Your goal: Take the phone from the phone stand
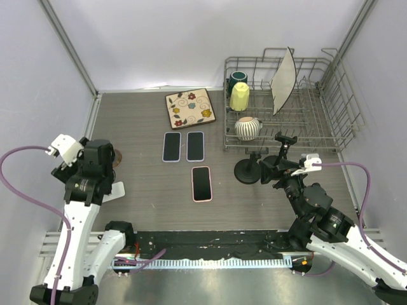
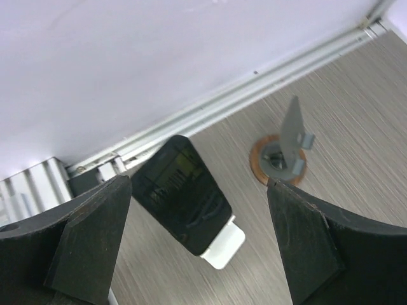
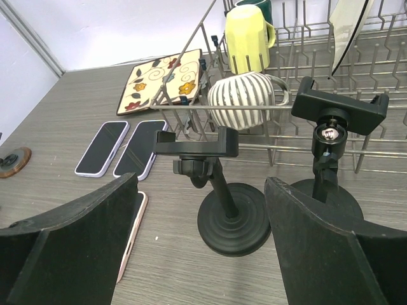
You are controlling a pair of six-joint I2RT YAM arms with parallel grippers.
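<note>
A black phone (image 2: 181,194) leans tilted on a small white stand (image 2: 226,244) by the left wall rail. My left gripper (image 2: 197,185) is open above it, one finger on each side, not touching it. In the top view the left gripper (image 1: 102,170) hides the phone, and only part of the white stand (image 1: 115,190) shows. My right gripper (image 3: 200,181) is open and empty, facing an empty black clamp stand (image 3: 230,219). In the top view the right gripper (image 1: 268,170) is just right of that stand (image 1: 247,170).
A grey bracket on a copper disc (image 2: 280,159) stands beside the phone. A second black stand (image 3: 331,127), two purple-edged phones (image 1: 183,146) and a pink phone (image 1: 201,183) lie mid-table. A floral mat (image 1: 190,108) and a dish rack (image 1: 286,101) are at the back.
</note>
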